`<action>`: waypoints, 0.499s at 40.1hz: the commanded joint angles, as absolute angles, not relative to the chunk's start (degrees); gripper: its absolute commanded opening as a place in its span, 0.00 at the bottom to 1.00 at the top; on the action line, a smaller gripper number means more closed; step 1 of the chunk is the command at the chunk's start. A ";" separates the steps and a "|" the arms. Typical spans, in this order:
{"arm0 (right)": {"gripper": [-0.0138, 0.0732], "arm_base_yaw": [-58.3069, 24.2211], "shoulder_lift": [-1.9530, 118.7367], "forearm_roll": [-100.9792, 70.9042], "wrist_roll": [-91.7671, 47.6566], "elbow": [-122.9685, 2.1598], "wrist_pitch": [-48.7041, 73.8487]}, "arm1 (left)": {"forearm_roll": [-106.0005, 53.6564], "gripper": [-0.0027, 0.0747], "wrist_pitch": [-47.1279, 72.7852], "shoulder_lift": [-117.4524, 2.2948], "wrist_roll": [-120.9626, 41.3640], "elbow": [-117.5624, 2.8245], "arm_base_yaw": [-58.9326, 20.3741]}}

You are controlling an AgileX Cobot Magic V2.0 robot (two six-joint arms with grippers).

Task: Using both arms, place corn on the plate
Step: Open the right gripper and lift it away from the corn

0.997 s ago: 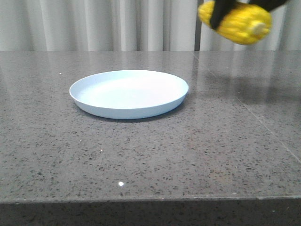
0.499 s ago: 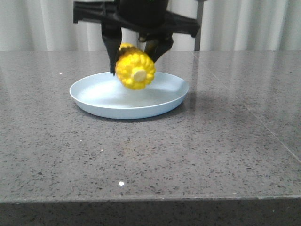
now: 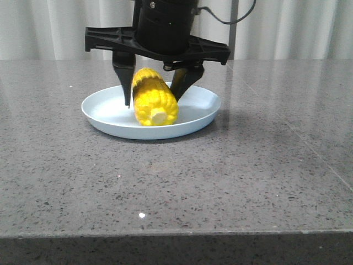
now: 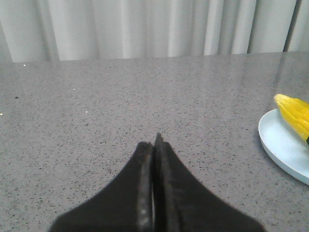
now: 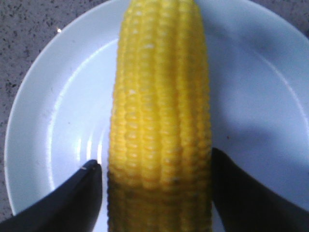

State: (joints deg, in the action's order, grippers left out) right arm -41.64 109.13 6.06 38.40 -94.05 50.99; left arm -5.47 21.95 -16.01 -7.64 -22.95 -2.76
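Note:
The bright yellow corn (image 3: pixel 155 102) lies on the pale blue plate (image 3: pixel 99 114), its pale stub end toward the camera. My right gripper (image 3: pixel 153 102) hangs over the plate with one black finger on each side of the cob. In the right wrist view the corn (image 5: pixel 161 96) lies between the fingers, with a thin gap at one finger (image 5: pixel 87 186), so the right gripper (image 5: pixel 154 159) is open around it. My left gripper (image 4: pixel 155 140) is shut and empty over bare table. The plate's edge (image 4: pixel 282 145) and the corn's tip (image 4: pixel 294 113) show off to its side.
The grey speckled stone table (image 3: pixel 176 182) runs to a front edge close to the camera. Pale curtains (image 3: pixel 55 27) hang behind the table.
The right gripper carried the corn from high at the right to above the plate, then lowered it onto the plate. Its fingers now stand wider apart than half a second ago.

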 commanded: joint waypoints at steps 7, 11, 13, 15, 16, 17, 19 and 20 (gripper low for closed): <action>0.80 -38.63 101.34 7.29 38.29 -99.35 51.75 | -5.67 0.01 17.35 -16.46 -7.60 -24.56 -3.26; 0.78 -35.56 98.60 7.29 36.59 -99.24 53.36 | -5.67 0.01 17.35 -16.46 -7.60 -24.56 -3.26; 0.70 -33.75 97.13 7.29 34.72 -99.24 54.60 | -5.67 0.01 17.35 -16.46 -7.60 -24.56 -3.26; 0.58 -31.81 96.05 7.24 33.07 -99.24 56.13 | -5.67 0.01 17.35 -16.46 -7.60 -24.56 -3.26; 0.53 -30.63 95.67 7.18 32.47 -99.24 57.10 | -5.67 0.01 17.35 -16.46 -7.60 -24.56 -3.26; 0.48 -29.74 95.23 7.19 31.87 -99.17 57.58 | -5.67 0.01 17.35 -16.46 -7.60 -24.56 -3.26; 0.37 -27.64 94.32 7.19 31.20 -98.95 59.30 | -5.67 0.01 17.35 -16.46 -7.60 -24.56 -3.26; 0.31 -26.40 93.90 7.19 31.04 -98.88 60.04 | -5.67 0.01 17.35 -16.46 -7.60 -24.56 -3.26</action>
